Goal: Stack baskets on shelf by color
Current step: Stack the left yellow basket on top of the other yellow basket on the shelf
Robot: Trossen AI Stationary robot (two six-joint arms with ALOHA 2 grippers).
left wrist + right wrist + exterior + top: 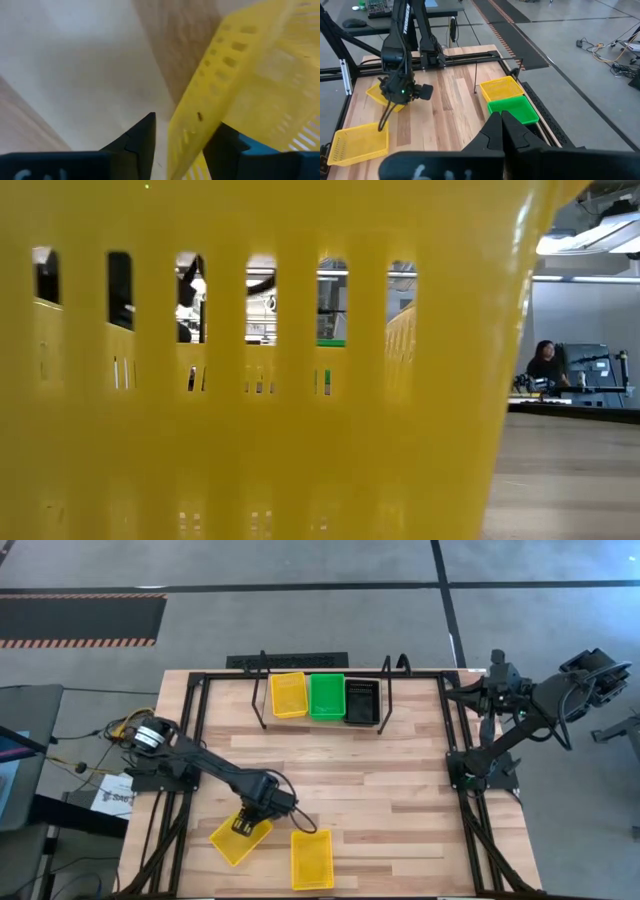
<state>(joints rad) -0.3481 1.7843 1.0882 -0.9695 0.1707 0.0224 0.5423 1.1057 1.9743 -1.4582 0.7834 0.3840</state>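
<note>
On the wooden worktop: sitting five baskets in all, three yellow, one green, one black. Resting side by side on the black shelf at the far edge: one yellow basket, the green basket, the black basket. Lying near the front edge: two more yellow ones, shallow, rectangular, slotted walls. Straddling the wall of the tilted yellow basket with fingers spread: left tool. Lying just beside it: the flat yellow basket. Waiting off the right edge, fingers pressed together: right tool.
</note>
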